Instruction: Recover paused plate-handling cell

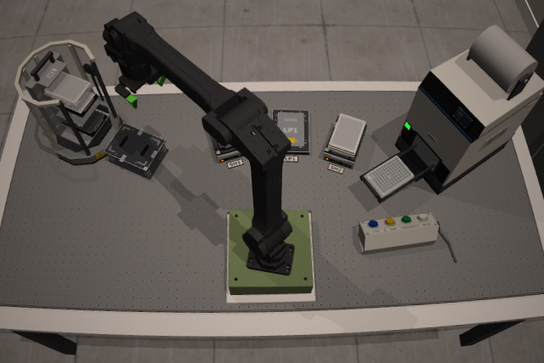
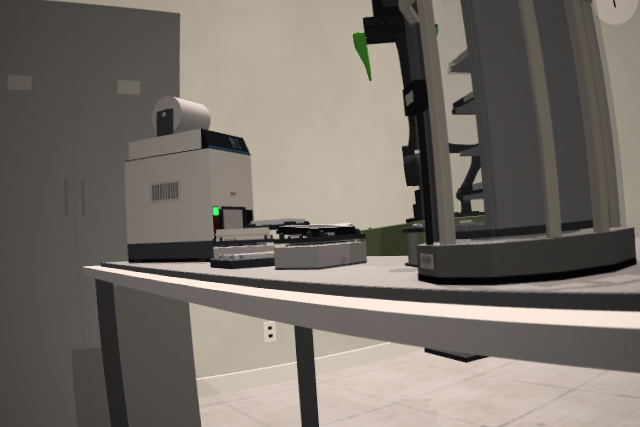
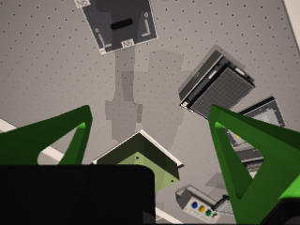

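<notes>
My gripper (image 1: 146, 90) is open and empty, high above the deck, just right of the plate hotel H1 (image 1: 68, 104) and behind the recovery nest N6 (image 1: 135, 149). In the wrist view the green fingers stand wide with nothing between them. A white plate (image 1: 70, 87) lies in an upper slot of H1 and seems to stick out toward the front. N6 is bare (image 3: 123, 21). A dark plate (image 3: 217, 89) lies on SH1, mostly hidden by my arm in the overhead view. A white plate (image 1: 345, 137) sits high on SH2. A white plate (image 1: 388, 175) lies on SEAL's tray.
The lid park LP1 (image 1: 291, 129) stands between the two shakers. The sealer SEAL (image 1: 474, 104) is at the far right. PANEL (image 1: 397, 229) with its coloured keys lies in front of SEAL. H1's guard posts (image 2: 439, 117) stand close beside my wrist.
</notes>
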`<state>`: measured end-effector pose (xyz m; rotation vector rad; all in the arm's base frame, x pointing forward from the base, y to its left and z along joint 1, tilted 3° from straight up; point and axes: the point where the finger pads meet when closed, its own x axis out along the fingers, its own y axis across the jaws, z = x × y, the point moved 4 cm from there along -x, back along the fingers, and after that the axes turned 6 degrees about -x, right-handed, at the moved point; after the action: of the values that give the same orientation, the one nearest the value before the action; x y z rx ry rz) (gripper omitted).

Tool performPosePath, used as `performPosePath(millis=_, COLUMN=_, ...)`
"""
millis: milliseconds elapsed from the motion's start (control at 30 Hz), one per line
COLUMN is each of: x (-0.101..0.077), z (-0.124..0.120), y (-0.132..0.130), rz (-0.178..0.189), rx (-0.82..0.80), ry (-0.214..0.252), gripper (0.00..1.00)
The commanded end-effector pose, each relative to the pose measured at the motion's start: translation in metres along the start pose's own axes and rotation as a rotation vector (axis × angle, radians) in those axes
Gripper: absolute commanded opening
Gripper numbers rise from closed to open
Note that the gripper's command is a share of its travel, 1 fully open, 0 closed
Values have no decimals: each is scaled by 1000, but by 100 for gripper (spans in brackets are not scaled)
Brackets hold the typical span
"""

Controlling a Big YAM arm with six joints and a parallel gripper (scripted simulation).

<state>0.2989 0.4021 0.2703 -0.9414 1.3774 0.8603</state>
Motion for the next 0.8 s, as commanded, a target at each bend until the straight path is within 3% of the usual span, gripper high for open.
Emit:
performPosePath(millis=0, x=-17, z=25, y=8, rz=-7, rx=24, ry=-31, gripper=100)
performPosePath(millis=767, x=-15, z=69, y=50, rz=-3, rx=30, ry=-31, gripper=100)
